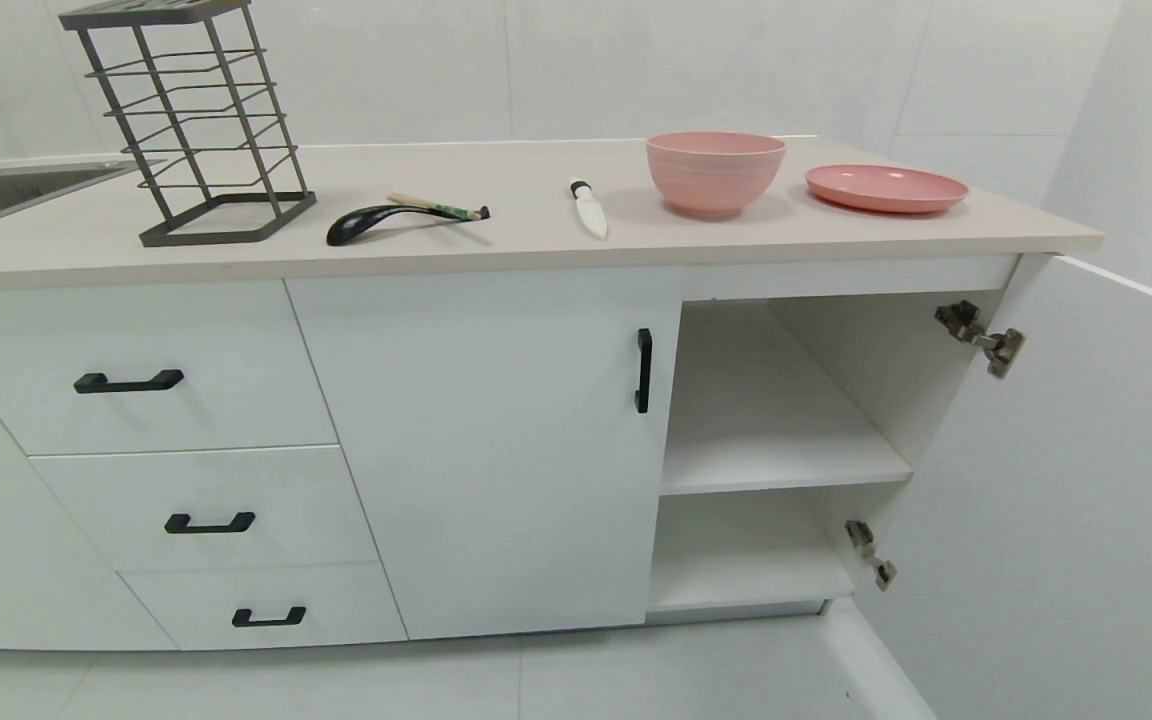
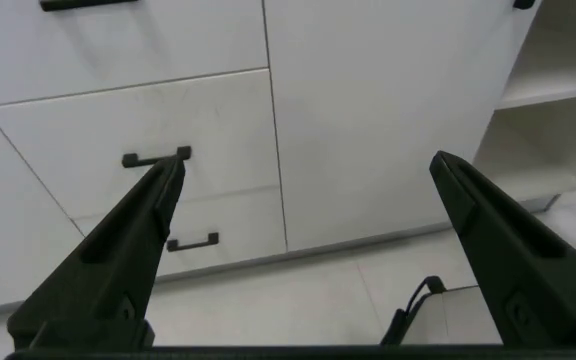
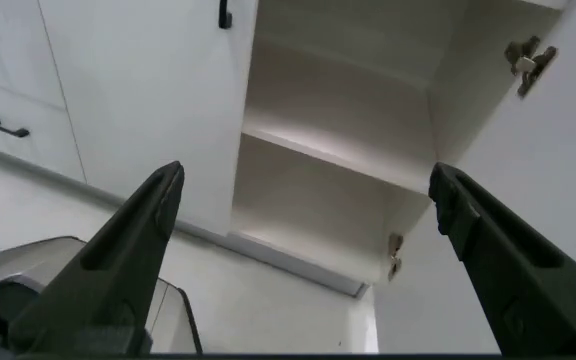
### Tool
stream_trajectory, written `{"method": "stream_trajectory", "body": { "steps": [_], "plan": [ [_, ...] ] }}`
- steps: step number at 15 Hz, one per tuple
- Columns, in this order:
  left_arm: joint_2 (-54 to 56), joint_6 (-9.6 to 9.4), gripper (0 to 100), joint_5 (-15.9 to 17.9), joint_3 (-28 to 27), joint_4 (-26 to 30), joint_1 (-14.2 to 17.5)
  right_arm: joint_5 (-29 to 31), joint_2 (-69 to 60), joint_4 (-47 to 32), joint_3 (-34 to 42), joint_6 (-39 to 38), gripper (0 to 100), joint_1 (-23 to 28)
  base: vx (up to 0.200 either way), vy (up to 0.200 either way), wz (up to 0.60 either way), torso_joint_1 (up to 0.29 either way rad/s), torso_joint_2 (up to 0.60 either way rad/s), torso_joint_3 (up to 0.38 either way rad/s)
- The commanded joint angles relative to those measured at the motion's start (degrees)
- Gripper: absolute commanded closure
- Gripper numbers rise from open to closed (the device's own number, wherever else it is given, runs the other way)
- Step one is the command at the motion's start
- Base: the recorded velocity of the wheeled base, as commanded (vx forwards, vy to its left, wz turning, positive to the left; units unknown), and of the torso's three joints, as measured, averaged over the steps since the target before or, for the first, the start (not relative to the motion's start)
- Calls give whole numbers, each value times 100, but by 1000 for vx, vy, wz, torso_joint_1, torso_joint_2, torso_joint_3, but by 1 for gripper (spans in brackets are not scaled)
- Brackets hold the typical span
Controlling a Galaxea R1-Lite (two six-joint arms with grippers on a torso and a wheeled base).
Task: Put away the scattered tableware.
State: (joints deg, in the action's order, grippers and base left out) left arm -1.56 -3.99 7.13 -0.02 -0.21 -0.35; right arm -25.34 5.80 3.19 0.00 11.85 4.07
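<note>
On the beige countertop lie a pink bowl, a flat pink plate to its right, a white-bladed knife, a black spoon and a pair of chopsticks resting across the spoon's handle. My left gripper is open, held low in front of the lower drawers. My right gripper is open too, facing the open cabinet compartment with nothing between its fingers.
A dark wire rack stands at the counter's left, beside a steel sink. The right cabinet door is swung wide open, showing two bare shelves. Three drawers with black handles sit at left; the middle door is closed.
</note>
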Motion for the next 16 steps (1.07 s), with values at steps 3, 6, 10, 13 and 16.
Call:
{"method": "stream_trajectory", "body": {
  "steps": [3,6,10,13,16],
  "plan": [
    [156,-14,0,-309,2,-14,27,794,17,-29,0,-438,0,6,0,0,0,0,0,0],
    [156,249,0,-309,2,3,27,1146,17,-29,0,-447,0,15,0,0,0,0,0,0],
    [156,372,0,-309,2,3,27,126,17,6,0,-350,0,-3,0,0,0,0,0,0],
    [156,372,0,-309,2,12,27,82,17,-12,0,-350,0,-20,0,0,0,0,0,0],
    [156,346,0,-353,2,3,27,1541,17,-3,0,-341,0,-3,0,0,0,0,0,0]
  ]
}}
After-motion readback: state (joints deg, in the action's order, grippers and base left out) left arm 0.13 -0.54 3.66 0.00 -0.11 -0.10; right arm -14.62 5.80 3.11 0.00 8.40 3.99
